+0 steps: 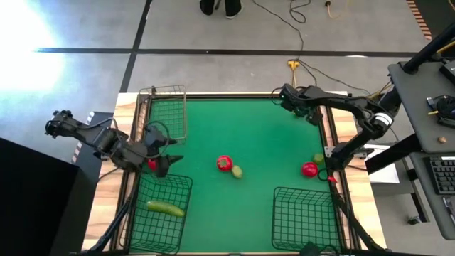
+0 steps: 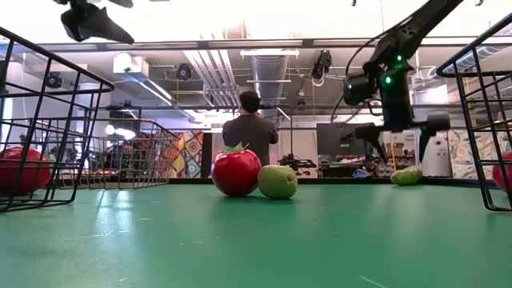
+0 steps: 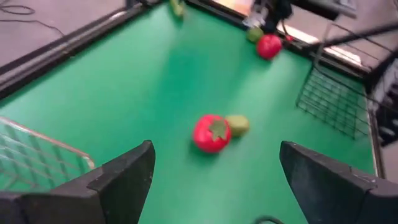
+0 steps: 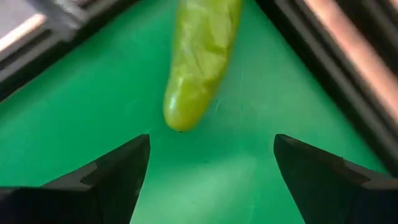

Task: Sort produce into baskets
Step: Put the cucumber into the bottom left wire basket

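**Sorting partly done: one piece basketed, several loose**

High view. Three baskets on green mat (image 1: 249,135): narrow one (image 1: 165,112) at far left, squarish near-left one (image 1: 162,213), squarish near-right one (image 1: 304,217). Cucumber (image 1: 166,208) lying inside near-left basket. Something red (image 1: 152,164) just under left gripper (image 1: 165,158), at gap between the two left baskets; cannot tell from here if inside either. Tomato (image 1: 225,163) and small pale fruit (image 1: 237,171) touching at mat centre. Second tomato (image 1: 309,169) with another pale fruit (image 1: 318,159) by right edge. Right gripper (image 1: 295,102) at far right corner. Near-right basket holding nothing visible.

Low view. Centre tomato (image 2: 236,172) and pale fruit (image 2: 277,182) side by side on mat. Red piece (image 2: 22,170) seen behind wire of a left basket. Green piece (image 2: 406,175) far right, near right arm. Person in room beyond.

Left wrist view. Fingers (image 3: 118,180) spread wide, nothing between; raised above mat, facing centre tomato (image 3: 211,133).

Right wrist view. Fingers (image 4: 115,171) parted, nothing held; second cucumber (image 4: 200,59) lying on mat just ahead, by table rim.

Judgement: early to middle stage. Cucumber placed; one red piece, two tomatoes, two pale fruits, one cucumber left. Right arm looks set for cucumber pick.
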Robot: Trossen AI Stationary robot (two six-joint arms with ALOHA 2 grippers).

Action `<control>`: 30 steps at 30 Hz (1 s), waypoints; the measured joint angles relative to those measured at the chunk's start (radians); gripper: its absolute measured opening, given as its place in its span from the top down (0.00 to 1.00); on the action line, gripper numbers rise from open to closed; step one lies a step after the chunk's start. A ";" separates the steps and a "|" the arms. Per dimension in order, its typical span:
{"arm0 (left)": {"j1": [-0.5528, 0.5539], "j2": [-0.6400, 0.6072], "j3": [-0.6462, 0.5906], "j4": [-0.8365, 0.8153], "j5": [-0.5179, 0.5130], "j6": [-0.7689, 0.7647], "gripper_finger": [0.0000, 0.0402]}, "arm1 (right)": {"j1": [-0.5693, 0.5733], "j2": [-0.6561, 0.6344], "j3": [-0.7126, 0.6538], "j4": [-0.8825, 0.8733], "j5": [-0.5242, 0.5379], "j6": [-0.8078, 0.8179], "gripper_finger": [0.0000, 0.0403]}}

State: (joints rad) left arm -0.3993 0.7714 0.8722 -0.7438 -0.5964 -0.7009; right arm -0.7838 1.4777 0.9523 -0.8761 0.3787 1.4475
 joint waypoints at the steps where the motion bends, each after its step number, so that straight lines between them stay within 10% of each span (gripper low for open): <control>1: 0.011 -0.022 0.001 -0.010 -0.010 -0.013 0.19 | 0.003 0.003 -0.020 0.022 0.012 0.038 0.16; 8: 0.148 -0.096 -0.006 -0.038 -0.031 0.045 0.19 | 0.028 -0.010 -0.075 0.152 0.077 0.105 0.19; 18: 0.420 -0.048 -0.005 0.059 0.203 0.241 0.19 | 0.216 -0.152 -0.103 0.117 0.223 0.020 0.19; 30: 0.448 0.026 -0.004 0.132 0.249 0.274 0.19 | 0.379 -0.091 -0.332 0.216 0.381 0.336 0.19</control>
State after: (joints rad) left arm 0.0486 0.7978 0.8680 -0.6119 -0.3475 -0.4271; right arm -0.4045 1.3868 0.6207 -0.6606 0.7595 1.7834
